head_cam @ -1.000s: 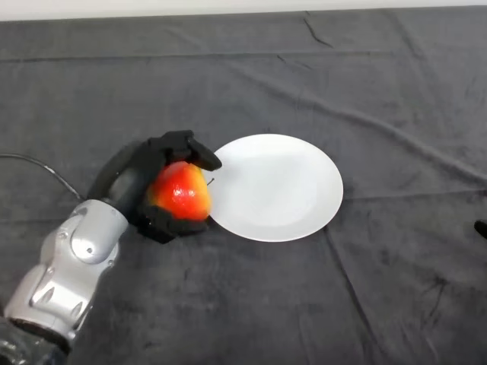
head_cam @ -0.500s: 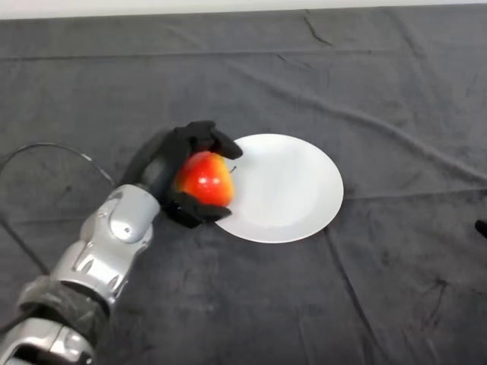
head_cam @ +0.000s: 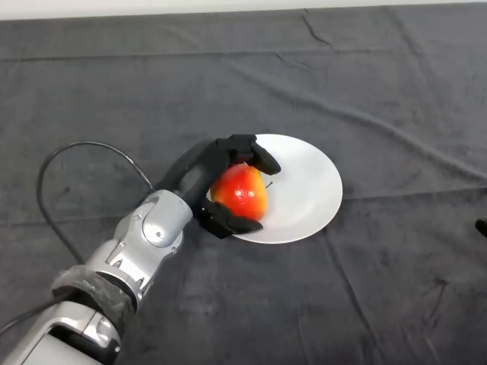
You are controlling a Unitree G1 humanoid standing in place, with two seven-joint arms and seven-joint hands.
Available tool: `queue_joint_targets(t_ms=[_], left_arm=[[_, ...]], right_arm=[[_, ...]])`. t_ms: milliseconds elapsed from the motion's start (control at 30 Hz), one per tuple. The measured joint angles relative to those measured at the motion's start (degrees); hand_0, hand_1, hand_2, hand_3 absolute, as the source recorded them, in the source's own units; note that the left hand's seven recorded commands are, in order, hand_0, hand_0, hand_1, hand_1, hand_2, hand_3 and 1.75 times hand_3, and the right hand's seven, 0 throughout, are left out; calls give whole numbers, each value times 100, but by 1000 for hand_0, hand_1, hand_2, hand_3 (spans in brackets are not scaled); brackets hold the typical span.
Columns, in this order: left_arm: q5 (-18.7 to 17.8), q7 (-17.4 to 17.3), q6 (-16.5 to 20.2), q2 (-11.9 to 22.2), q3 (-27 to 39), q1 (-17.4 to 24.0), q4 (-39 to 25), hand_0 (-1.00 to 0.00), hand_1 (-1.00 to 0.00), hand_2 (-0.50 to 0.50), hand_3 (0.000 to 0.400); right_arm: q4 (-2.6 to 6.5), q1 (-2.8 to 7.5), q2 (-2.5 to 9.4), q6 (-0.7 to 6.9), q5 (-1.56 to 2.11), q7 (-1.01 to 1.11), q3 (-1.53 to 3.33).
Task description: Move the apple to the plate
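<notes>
A red and yellow apple (head_cam: pixel 241 192) sits in my left hand (head_cam: pixel 205 176), whose black fingers curl over its top and whose thumb wraps under it. The apple is over the left part of the round white plate (head_cam: pixel 304 186), which lies on the dark cloth near the middle of the table. I cannot tell whether the apple touches the plate. My silver-grey arm reaches in from the lower left.
The dark grey cloth (head_cam: pixel 380 91) covers the whole table and is creased in several places. A pale wall strip runs along the far edge (head_cam: pixel 152 7). A small dark object (head_cam: pixel 482 226) shows at the right border.
My hand has carried the apple to the right, from beside the plate's left rim to over the plate's left part. The arm has stretched further in.
</notes>
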Motion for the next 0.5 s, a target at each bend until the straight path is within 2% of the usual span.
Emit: queue_joint_targets(t_ms=[133, 200, 500], left_arm=[[-112, 9, -85, 28, 4, -52, 44, 0, 0, 0, 0], [-129, 46, -168, 33, 6, -52, 50, 0, 0, 0, 0], [-246, 753, -739, 220, 316, -51, 72, 0, 0, 0, 0]], right_arm=[[36, 0, 0, -51, 0, 2, 0], [39, -1, 0, -51, 0, 2, 0], [66, -9, -3, -64, 0, 5, 0]])
